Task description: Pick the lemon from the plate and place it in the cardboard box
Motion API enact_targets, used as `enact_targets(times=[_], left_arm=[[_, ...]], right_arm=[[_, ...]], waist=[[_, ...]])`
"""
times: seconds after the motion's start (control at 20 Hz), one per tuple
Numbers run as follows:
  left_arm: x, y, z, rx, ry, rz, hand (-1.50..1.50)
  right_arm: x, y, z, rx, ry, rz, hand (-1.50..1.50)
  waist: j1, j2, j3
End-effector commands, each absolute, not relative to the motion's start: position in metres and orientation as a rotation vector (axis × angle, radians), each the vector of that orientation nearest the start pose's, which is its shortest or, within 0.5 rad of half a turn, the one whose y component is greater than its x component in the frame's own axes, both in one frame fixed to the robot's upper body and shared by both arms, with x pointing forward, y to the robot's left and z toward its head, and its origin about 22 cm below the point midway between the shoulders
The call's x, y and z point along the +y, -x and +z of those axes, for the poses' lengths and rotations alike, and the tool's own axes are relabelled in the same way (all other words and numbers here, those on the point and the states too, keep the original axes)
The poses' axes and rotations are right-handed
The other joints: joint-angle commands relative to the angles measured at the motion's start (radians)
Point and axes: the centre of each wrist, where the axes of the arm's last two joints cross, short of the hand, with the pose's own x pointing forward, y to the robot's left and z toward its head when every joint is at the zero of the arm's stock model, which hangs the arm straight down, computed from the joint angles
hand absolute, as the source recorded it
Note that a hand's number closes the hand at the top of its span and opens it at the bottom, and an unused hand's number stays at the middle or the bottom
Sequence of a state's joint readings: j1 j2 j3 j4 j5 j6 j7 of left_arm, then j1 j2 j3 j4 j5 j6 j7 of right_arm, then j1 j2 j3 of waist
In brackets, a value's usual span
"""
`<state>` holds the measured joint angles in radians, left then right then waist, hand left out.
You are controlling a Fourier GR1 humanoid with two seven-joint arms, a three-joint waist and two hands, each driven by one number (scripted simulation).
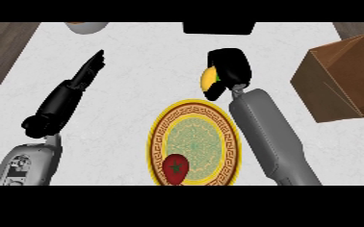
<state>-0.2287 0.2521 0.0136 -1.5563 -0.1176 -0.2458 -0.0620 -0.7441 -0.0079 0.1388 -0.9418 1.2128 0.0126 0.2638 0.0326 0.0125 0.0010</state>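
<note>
**Right hand curled round the lemon above the plate**

Black and glossy, the right hand (229, 69) sits beyond the far rim of the plate, its fingers and thumb curled round the lemon (208, 78). Only a smooth yellow bulge of the fruit shows at the hand's left side; the rest is hidden in the grasp. Whether the lemon is clear of the counter cannot be told from this angle. A smooth grey forearm runs from the lower right up to the wrist, passing just beside the plate's right edge.

Round and flat, the plate (158, 134) has a bright yellow rim, a dark red band with a gold key pattern, and a pale green patterned centre. A rounded red tomato (175, 167) with a dark green star-shaped calyx lies on its near part, close to the rim.

Plain brown with sharp edges, the cardboard box (334, 79) stands at the right of the counter, well apart from the lemon.

Long and slim, the left hand (88, 70) lies at the left with its fingers straight and pointing away, holding nothing.

White, faintly marbled stone forms the counter (142, 62). A pale rounded vessel (86, 27) and a black rectangular object (218, 27) sit at the far edge, both cut off.
</note>
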Motion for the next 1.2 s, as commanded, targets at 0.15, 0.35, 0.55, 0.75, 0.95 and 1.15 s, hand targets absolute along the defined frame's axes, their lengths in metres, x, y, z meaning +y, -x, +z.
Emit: enact_targets(times=[0.15, 0.35, 0.55, 0.75, 0.95, 1.15], left_arm=[[0.271, -0.278, 0.066, -1.743, -0.084, -0.532, 0.0], [0.274, -0.288, 0.068, -1.735, -0.097, -0.517, 0.0], [0.262, -0.293, 0.07, -1.743, -0.092, -0.52, 0.0], [0.27, -0.284, 0.061, -1.747, -0.118, -0.528, 0.0], [0.281, -0.289, 0.061, -1.743, -0.113, -0.528, 0.0], [0.28, -0.287, 0.083, -1.758, -0.094, -0.534, 0.0]], right_arm=[[-0.081, -0.408, 0.125, -1.45, 1.18, 1.085, 1.5], [-0.117, -0.416, 0.161, -1.464, 1.299, 0.808, 1.5], [-0.123, -0.422, 0.189, -1.42, 1.325, 0.495, 1.5], [-0.173, -0.42, 0.189, -1.328, 1.429, 0.405, 1.5], [-0.217, -0.421, 0.197, -1.296, 1.451, 0.296, 1.5], [-0.276, -0.424, 0.196, -1.217, 1.479, 0.314, 1.5]], waist=[[-0.014, -0.012, -0.001], [-0.031, -0.015, -0.001], [-0.026, -0.011, -0.001], [-0.035, -0.014, -0.001], [-0.034, -0.012, -0.001], [-0.025, -0.012, -0.001]])
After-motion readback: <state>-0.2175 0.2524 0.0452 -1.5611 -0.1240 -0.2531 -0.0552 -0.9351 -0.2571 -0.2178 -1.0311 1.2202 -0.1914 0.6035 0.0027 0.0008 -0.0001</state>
